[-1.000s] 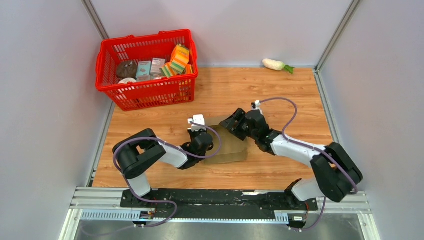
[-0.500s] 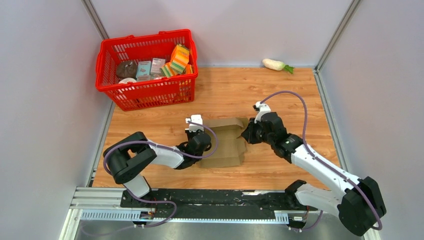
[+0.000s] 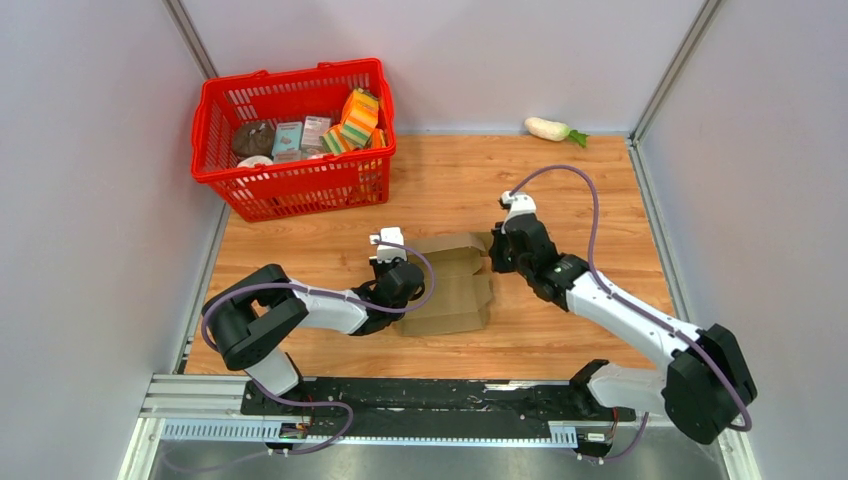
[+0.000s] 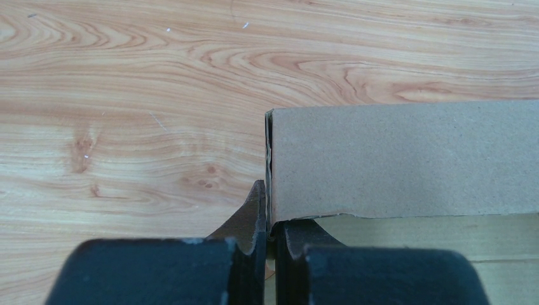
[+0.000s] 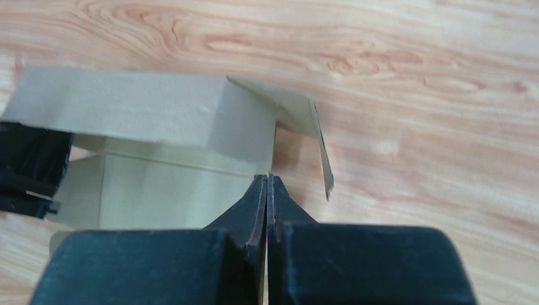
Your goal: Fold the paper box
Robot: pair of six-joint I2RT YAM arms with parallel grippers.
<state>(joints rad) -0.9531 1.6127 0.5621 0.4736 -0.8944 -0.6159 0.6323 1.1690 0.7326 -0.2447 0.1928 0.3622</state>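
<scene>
Once cardboard is pinched at both ends, the walls should rise together, creasing squarely. Left gripper (image 4: 270, 213): fingers nearly closed on the 9 o'clock wall of the paper box (image 3: 452, 295), at the centre of the table (image 3: 570, 185). Right gripper (image 5: 267, 181): shut and empty near its 2 o'clock corner flap. The left wrist view shows the pinch; overhead hides it.

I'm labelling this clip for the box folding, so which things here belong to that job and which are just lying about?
In the job: the paper box; the left gripper, jaws shut on the box's wall; the right gripper, jaws shut at the box's corner.
Lying about: the red basket; the groceries in it; the white radish by the back wall.
</scene>
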